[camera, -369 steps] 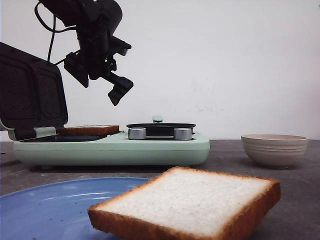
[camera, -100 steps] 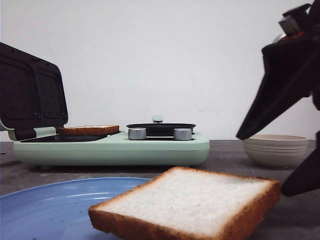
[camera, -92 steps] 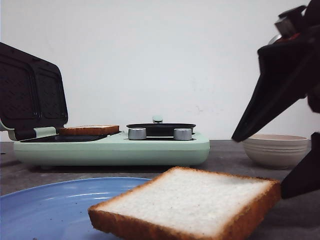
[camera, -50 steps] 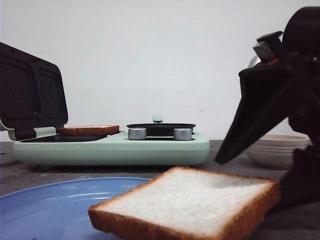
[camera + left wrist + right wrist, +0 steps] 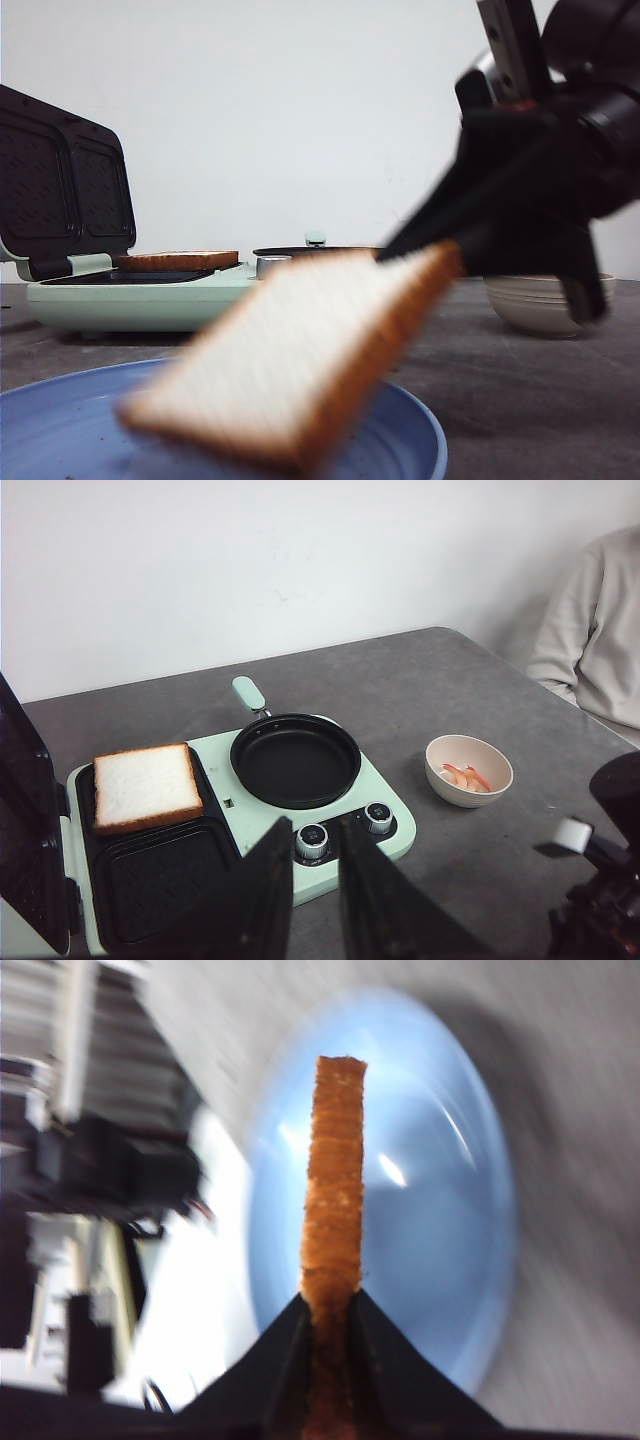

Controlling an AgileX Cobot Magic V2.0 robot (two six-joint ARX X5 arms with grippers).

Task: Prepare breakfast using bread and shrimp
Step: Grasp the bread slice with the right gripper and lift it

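Front view: right gripper (image 5: 440, 262) clamps one edge of a bread slice (image 5: 300, 355), slice tilted and blurred, raised over the blue plate (image 5: 405, 445) at the near edge of the worktop. Second slice (image 5: 178, 260) lies in the open sandwich maker (image 5: 140, 295), far left.

Left wrist view: left gripper (image 5: 312, 880) empty, fingers slightly apart, above the maker's knobs (image 5: 312, 838). Bowl (image 5: 468, 770) with shrimp (image 5: 465, 777) toward the right edge.

Right wrist view: crust edge-on, pinched between both fingers (image 5: 275, 1365).

Nothing to read here: no lettering, brand, label or number shows on any surface in the three views.
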